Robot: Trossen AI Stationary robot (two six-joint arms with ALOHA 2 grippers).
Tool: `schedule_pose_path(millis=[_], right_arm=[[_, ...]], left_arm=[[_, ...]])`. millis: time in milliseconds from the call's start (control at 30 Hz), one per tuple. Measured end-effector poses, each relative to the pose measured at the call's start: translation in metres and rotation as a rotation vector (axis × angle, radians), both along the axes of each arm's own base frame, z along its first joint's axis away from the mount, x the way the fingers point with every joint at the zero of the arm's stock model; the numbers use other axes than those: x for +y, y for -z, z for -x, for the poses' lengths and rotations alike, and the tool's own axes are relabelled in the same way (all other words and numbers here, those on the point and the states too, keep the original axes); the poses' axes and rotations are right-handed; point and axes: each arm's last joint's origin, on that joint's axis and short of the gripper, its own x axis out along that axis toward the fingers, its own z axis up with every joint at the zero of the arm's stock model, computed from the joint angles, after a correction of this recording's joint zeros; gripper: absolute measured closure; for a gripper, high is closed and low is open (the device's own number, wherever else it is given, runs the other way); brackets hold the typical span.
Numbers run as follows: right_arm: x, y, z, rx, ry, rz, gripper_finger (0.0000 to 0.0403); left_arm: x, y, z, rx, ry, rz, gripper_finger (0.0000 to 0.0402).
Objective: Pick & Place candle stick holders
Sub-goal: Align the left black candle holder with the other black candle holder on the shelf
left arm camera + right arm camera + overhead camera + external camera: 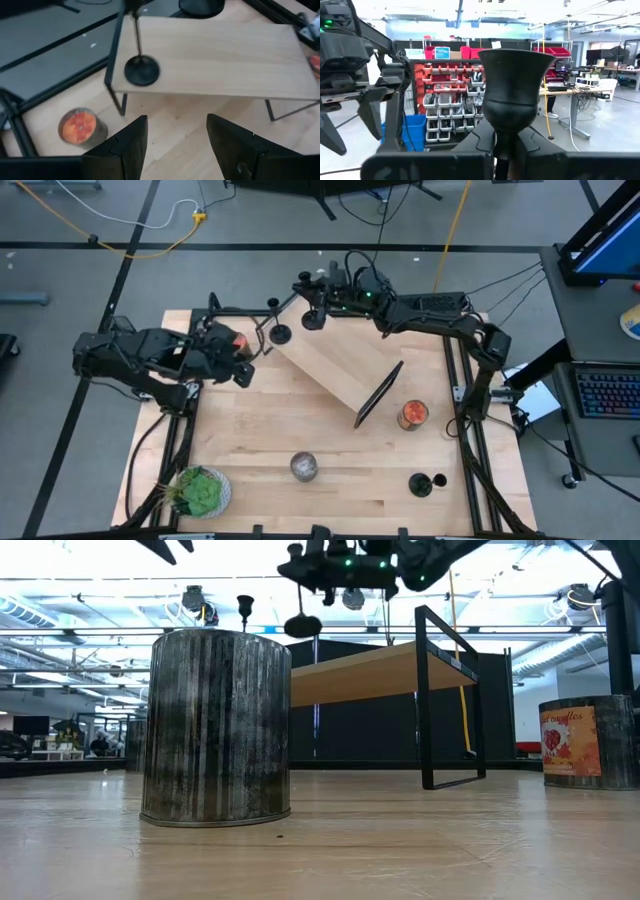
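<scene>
Pale wood-plank tabletop [270, 440], black frame rails on both sides, grey floor w/ cables & tape lines all round. Small light-wood shelf on thin black metal legs [335, 370] standing mid-table = landmark.

On shelf's far left corner: one black metal candle stick holder, round flat base + thin stem [279, 333], upright, base on the wood just inside the edge. Same holder in left wrist view [142, 70], base near shelf corner.

Above shelf's far edge: right gripper [313, 305], fingers clenched on second black candle stick holder [314, 320], round base hanging clear of the shelf top; seen in low view [303, 626] lifted above shelf level. Right wrist view filled by its dark cup [515, 90] between the closed fingers.

Left of shelf: left gripper [243, 365], jaws spread apart, nothing between them, near a squat orange-red glass jar [236, 340] on the tabletop.

Right of shelf, just past its black leg frame: another orange-red glass jar w/ label [413, 414].
Near side of shelf, well apart: squat ribbed silver jar [304, 467], big in low view foreground [218, 728]. Third black holder [427, 483] standing toward near right corner. Green leafy plant in pot [200, 492] at near left corner.

Room beyond: open workshop, bright ceiling lights, red & blue parts bins on racks, desks w/ monitors.
</scene>
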Motion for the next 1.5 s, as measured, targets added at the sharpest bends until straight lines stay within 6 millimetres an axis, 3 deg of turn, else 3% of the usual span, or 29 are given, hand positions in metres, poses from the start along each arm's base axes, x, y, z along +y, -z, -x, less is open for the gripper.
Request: schedule_pose_path(millis=[467,667,1033,1267,1500], right_arm=[[-0.036,0.048,-0.017,-0.093,0.086,-0.066,0.0392],[-0.043,0.060,-0.020,-0.082,0.144,-0.060,0.0392],[-0.043,0.060,-0.020,-0.070,0.191,0.002,0.0392],[-0.048,0.085,-0.030,-0.085,0.174,-0.052,0.0392],[-0.056,0.085,-0.027,-0.101,0.189,-0.042,0.0392]], left_arm=[[-0.002,0.037,0.018,-0.110,-0.030,0.035,0.0192],[-0.002,0.036,0.019,-0.110,-0.032,0.008,0.0192],[0.002,0.035,0.020,-0.116,-0.065,-0.023,0.0192],[0.003,0.035,0.019,-0.113,-0.069,-0.021,0.0192],[0.003,0.035,0.019,-0.112,-0.067,-0.019,0.0192]])
